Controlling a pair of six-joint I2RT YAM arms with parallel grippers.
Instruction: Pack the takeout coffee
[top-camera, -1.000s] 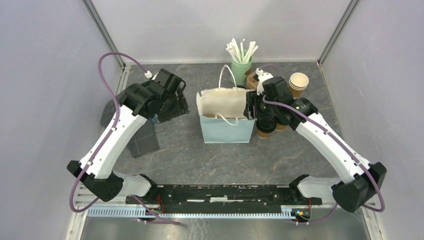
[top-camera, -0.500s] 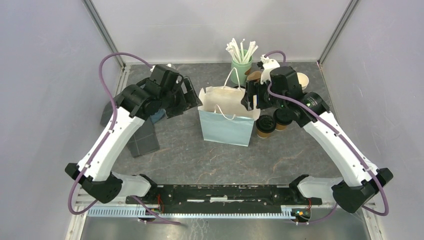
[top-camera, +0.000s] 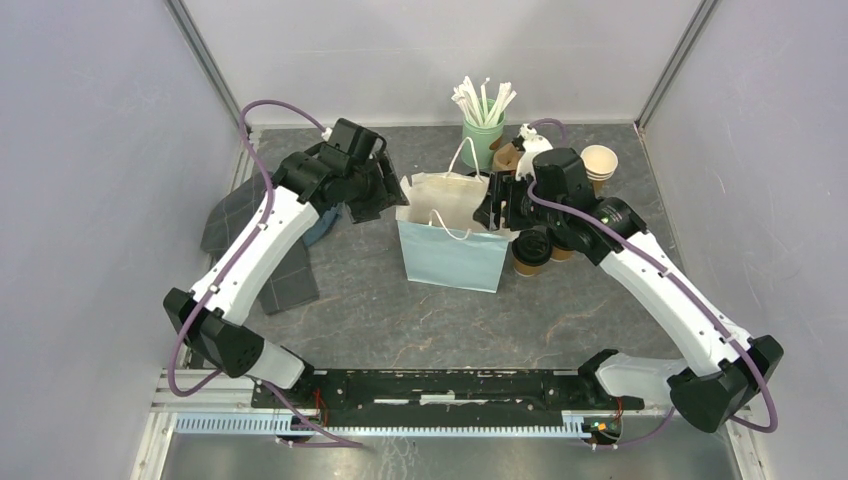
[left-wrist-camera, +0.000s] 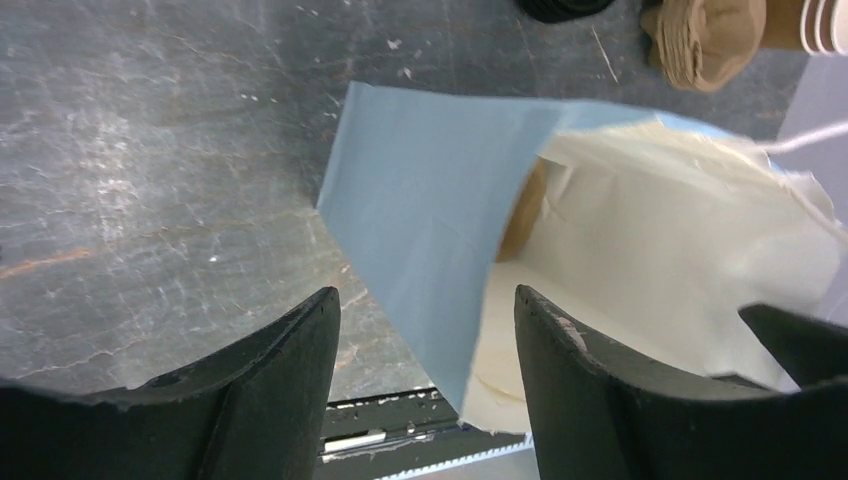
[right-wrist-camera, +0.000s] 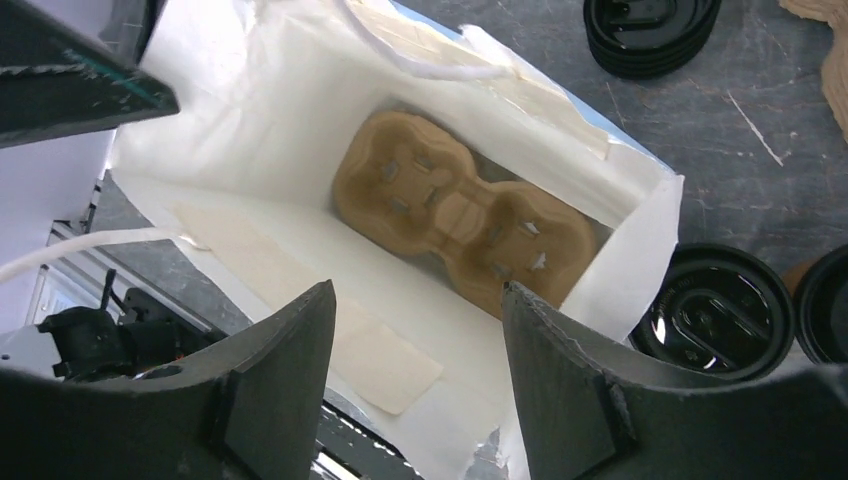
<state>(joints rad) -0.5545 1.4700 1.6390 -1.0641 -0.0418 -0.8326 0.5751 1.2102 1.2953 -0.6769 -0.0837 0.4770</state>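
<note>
The left gripper has been brought to the left rim of the paper bag, the right gripper over its mouth. Both are spread and grasp nothing. The lidded coffee cups stand outside, just beside its right wall, so loading them is judged not begun.

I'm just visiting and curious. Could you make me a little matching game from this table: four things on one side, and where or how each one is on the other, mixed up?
1 paper bag
2 cardboard cup carrier
3 lidded coffee cups
4 straws

a upright in a green holder
b lying at the bottom of the bag
c standing just outside the bag
d light blue outside, white inside

Pairs: 1-d, 2-b, 3-c, 4-a
</note>
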